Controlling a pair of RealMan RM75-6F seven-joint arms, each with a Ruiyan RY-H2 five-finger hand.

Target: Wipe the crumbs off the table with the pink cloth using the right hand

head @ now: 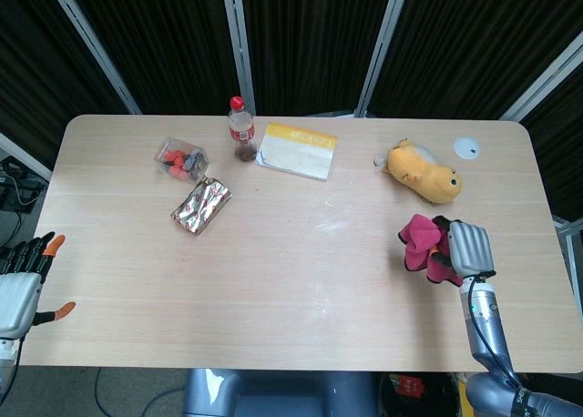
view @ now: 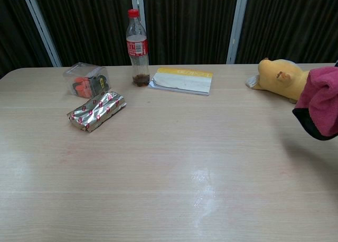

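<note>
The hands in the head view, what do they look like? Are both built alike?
They appear alike. The right hand has a pale silver-grey ribbed back on a slim grey metallic forearm with a dark band and a thin dark cable alongside. The left hand, at the picture's edge, shows a light grey body, black fingers and orange tips.

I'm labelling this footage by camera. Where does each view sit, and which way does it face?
Head view: high, looking steeply down on the table; shows the right hand holding the pink cloth and the left hand at the edge.
Chest view: low, looking level across; no hand shows.
Shared: cloth, bottle, plush toy.
</note>
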